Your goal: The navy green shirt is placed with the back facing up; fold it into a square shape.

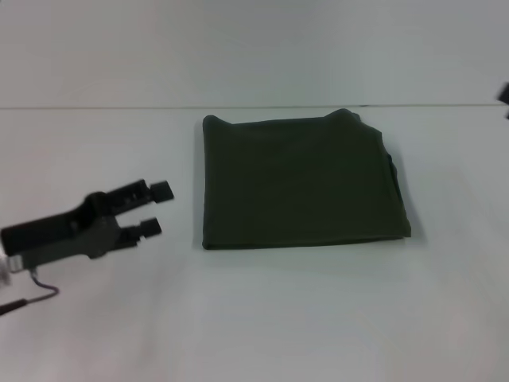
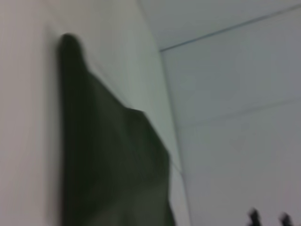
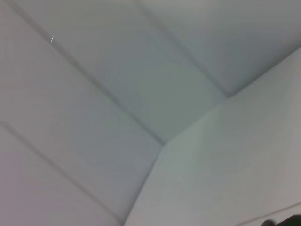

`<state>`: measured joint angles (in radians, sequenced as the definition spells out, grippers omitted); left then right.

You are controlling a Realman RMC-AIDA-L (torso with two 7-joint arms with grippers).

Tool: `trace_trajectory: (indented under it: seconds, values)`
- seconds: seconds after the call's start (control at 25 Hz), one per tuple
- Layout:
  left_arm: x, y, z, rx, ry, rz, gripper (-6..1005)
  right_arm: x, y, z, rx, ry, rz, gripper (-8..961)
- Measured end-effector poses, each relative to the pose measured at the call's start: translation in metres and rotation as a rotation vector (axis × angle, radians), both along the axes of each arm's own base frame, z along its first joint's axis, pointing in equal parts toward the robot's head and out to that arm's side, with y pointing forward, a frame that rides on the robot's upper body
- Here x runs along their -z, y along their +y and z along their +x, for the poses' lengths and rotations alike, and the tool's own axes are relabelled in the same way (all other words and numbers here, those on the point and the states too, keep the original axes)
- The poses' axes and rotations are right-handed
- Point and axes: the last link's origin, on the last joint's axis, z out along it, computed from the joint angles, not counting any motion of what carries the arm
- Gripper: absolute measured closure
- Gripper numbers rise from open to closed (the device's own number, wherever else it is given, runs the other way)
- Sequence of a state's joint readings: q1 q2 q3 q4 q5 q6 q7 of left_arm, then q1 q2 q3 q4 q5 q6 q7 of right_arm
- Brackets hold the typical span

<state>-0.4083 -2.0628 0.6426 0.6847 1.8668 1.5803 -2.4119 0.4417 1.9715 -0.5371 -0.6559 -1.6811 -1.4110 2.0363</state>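
The navy green shirt (image 1: 301, 181) lies folded into a rough square in the middle of the white table, plain side up, with no lettering showing. The left wrist view shows the shirt (image 2: 108, 165) as a dark slab seen from the side. My left gripper (image 1: 157, 208) hovers to the left of the shirt, a short gap from its left edge. It points at the shirt and is open, with nothing between its fingers. Only a dark sliver of my right gripper (image 1: 504, 95) shows at the right edge, far from the shirt.
The white table (image 1: 254, 318) spreads all around the shirt, and its back edge runs as a line just behind the shirt. A thin cable (image 1: 36, 288) hangs under the left arm. The right wrist view shows only pale surfaces.
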Motion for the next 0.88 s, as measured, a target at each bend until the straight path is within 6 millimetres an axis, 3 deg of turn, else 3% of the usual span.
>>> trace_trajectory:
  seconds: [0.04,0.2,0.44,0.68,0.88]
  values:
    - [0.006,0.0,-0.002,-0.034,-0.003,-0.01,62,-0.003,-0.005,0.004,0.009,0.017,0.012,163]
    - [0.035,0.003,-0.007,-0.17,-0.005,-0.034,63,-0.007,-0.014,0.013,0.033,0.051,0.049,163]
    - [0.06,0.012,-0.002,-0.246,-0.002,-0.068,67,-0.006,-0.013,0.012,0.034,0.067,0.048,163]
    - [0.076,0.02,0.001,-0.279,0.015,-0.1,213,-0.005,-0.012,0.012,0.034,0.068,0.05,163]
    - [0.08,0.025,-0.002,-0.309,0.042,-0.09,201,-0.005,-0.011,0.012,0.033,0.066,0.052,163]
